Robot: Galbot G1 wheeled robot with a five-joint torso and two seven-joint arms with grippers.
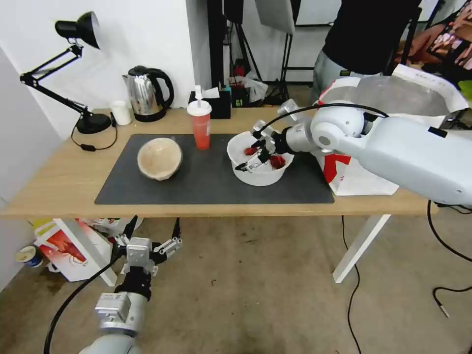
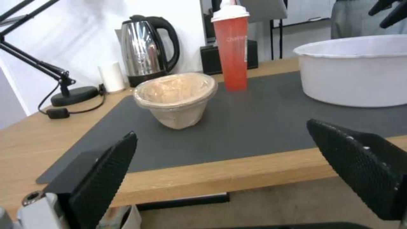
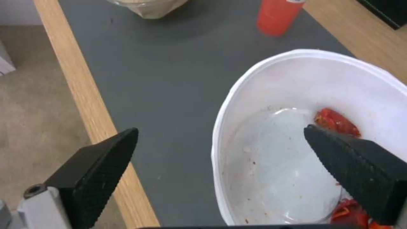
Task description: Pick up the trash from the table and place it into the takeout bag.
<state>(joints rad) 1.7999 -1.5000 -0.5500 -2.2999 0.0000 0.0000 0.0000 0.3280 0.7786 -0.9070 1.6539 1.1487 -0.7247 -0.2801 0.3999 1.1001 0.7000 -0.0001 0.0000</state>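
Note:
On the table [image 1: 59, 182] lies a dark mat [image 1: 211, 182] with three pieces of trash: a beige bowl [image 1: 160, 158], a red drink cup [image 1: 199, 125] with lid and straw, and a wide white bowl [image 1: 258, 172] holding red scraps [image 3: 337, 122]. My right gripper [image 1: 250, 160] hangs open over the white bowl's near rim [image 3: 220, 127], one finger inside it and one outside above the mat. The takeout bag [image 1: 359, 179] stands at the table's right end, behind my right arm. My left gripper [image 1: 147, 248] is open and low, in front of the table edge, facing the beige bowl [image 2: 176, 98].
Along the table's back stand a black desk lamp [image 1: 73, 73], a small white cup [image 1: 120, 112], a steel kettle [image 1: 147, 93] and a black tissue box [image 1: 216, 103]. A crayfish-picture carton [image 1: 66, 246] sits on the floor by the left leg. A person [image 1: 364, 34] stands behind the table.

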